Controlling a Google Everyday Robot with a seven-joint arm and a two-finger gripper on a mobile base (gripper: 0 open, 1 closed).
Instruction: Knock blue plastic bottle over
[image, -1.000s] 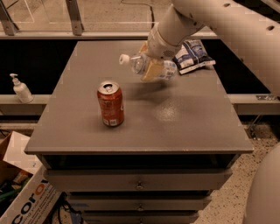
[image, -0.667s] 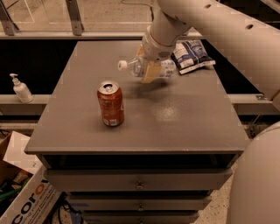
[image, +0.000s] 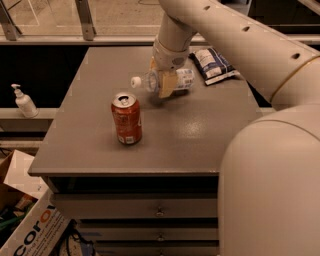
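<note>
The blue plastic bottle lies on its side, its white cap pointing left, over the back middle of the grey table. My gripper comes down from above and straddles the bottle's middle, with one tan finger in front of it and the other behind. The fingers look closed on the bottle. A shadow lies on the table just beneath it, so it seems slightly raised or barely resting. My arm fills the right side of the view.
A red-orange soda can stands upright front-left of the bottle. A blue-and-white snack bag lies at the back right. A white pump bottle stands on a ledge left of the table. A cardboard box sits on the floor.
The bottle has tipped from tilted to nearly level and sunk a little toward the table. My arm has swung nearer the camera. The can has not moved.
</note>
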